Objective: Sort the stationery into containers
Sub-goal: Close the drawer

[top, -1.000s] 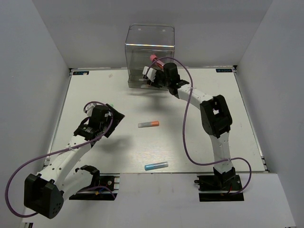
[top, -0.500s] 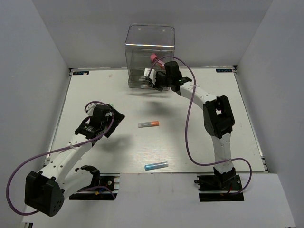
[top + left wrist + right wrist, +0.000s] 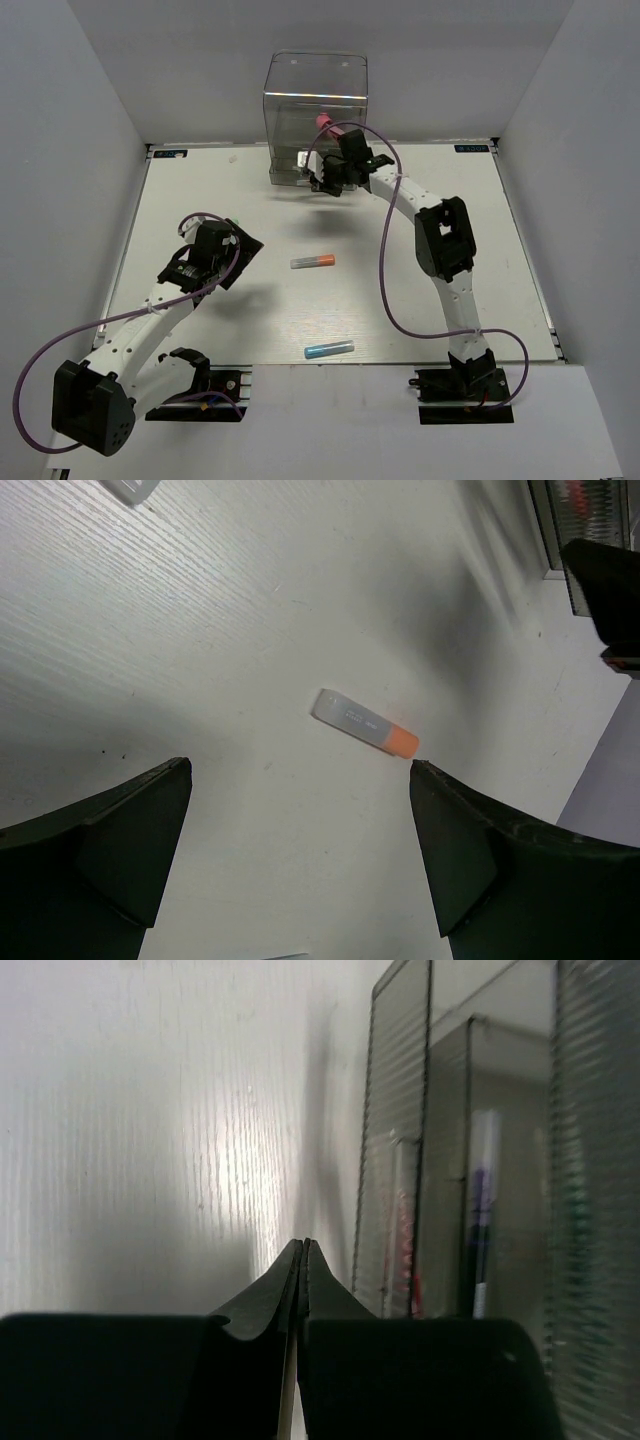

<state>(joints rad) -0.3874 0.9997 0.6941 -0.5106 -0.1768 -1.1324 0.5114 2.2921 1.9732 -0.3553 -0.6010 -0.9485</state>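
The white counter (image 3: pixel 450 200) sat between grey walls (image 3: pixel 90 110). Left pincer (image 3: pixel 300 768) stood apart above the orange marker (image 3: pixel 364 723), its print unreadable; right pincer (image 3: pixel 304 1252) was pressed together beside the box (image 3: pixel 450 1160)

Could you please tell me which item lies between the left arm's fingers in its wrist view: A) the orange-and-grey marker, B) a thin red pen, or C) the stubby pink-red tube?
A: the orange-and-grey marker lies on the table, framed by the left fingers, which are spread wide.
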